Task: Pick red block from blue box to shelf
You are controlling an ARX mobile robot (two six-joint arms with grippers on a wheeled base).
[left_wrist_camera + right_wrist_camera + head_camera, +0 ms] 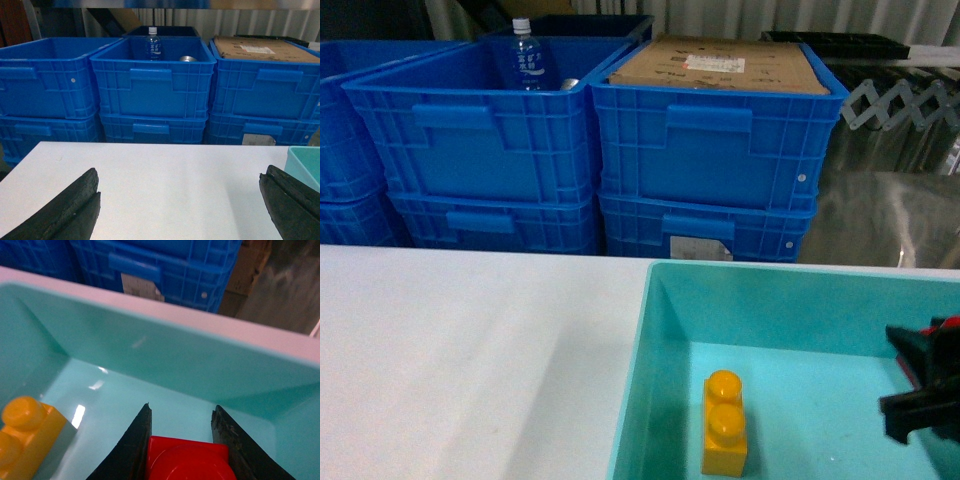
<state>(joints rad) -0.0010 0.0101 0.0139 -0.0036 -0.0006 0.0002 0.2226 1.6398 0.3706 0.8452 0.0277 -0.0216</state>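
Observation:
The red block (187,460) sits between the two black fingers of my right gripper (182,407), which is shut on it, both fingers against its sides. This is well above the floor of the blue box (175,345). In the head view the right gripper (908,380) is at the right edge, inside the blue box (650,360). My left gripper (181,175) is open over the white table (165,170) with nothing between its fingers. One corner of the blue box (305,162) shows to its right. I cannot make out the shelf for certain.
A yellow-orange two-stud brick (725,425) lies in the box left of the right gripper. Stacked dark blue crates (490,150) stand behind the table, one holding a bottle (525,60), another cardboard (720,65). A shiny metal surface (890,210) is at the back right.

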